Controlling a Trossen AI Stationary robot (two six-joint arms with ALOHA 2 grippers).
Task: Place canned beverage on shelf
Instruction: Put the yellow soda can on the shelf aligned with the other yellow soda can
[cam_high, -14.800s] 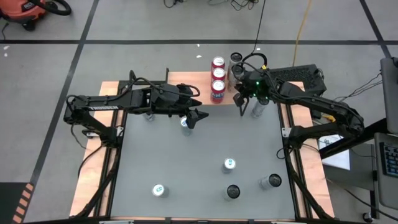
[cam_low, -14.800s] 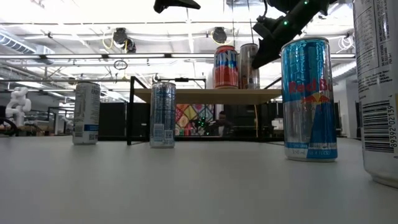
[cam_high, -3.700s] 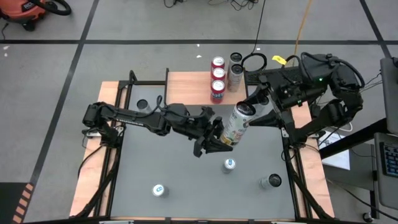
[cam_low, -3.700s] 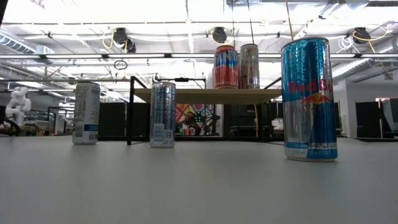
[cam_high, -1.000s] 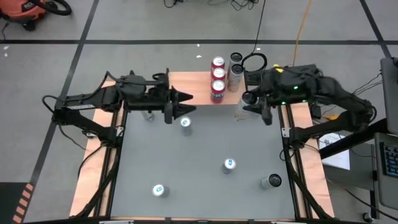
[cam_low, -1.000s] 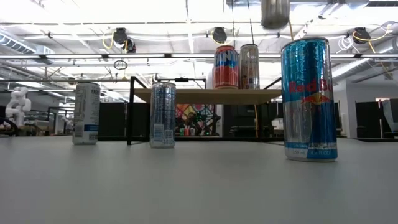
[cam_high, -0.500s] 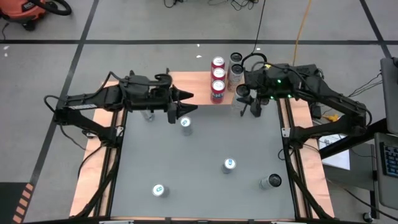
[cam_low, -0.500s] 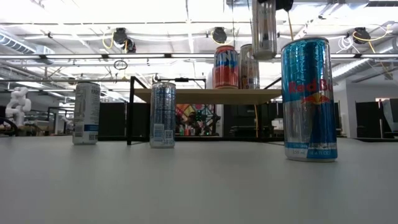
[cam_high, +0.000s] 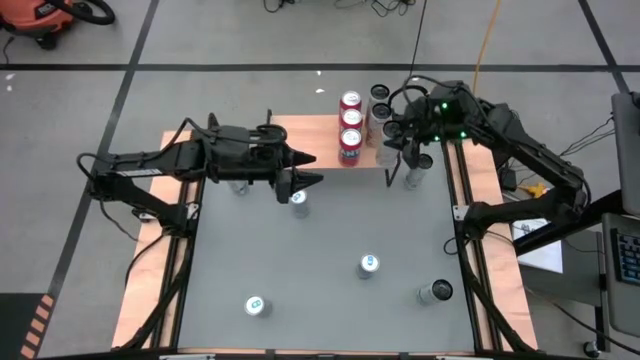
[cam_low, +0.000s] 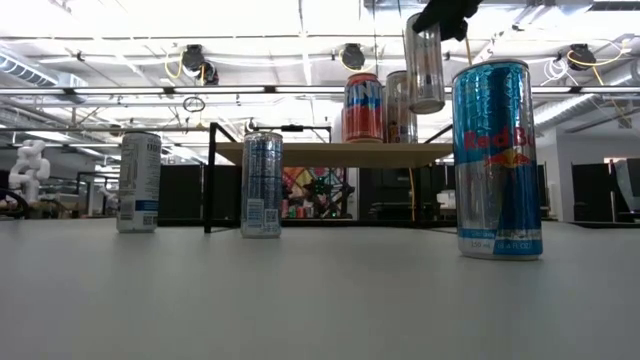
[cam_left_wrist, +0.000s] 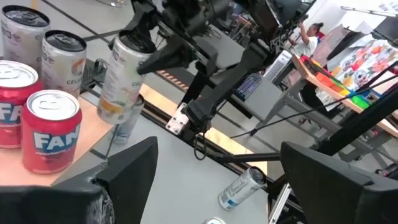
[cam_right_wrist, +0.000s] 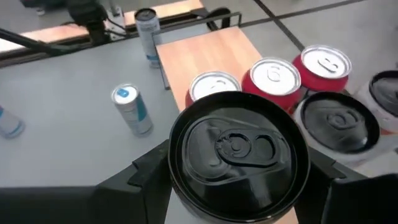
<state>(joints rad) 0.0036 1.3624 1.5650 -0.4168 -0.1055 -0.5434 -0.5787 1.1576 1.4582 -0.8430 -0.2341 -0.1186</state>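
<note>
Collision with the cans (cam_high: 351, 125) already on the shelf (cam_high: 315, 140), upper centre of the high view, was the likely risk. A can (cam_low: 425, 62) was clamped in the right gripper (cam_high: 397, 150) above the shelf's right end; a crooked release could have toppled it. The left gripper (cam_high: 308, 180) hung spread, empty.

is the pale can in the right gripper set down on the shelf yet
No: the pale can hangs tilted in the right gripper, above the wooden shelf top.
</note>
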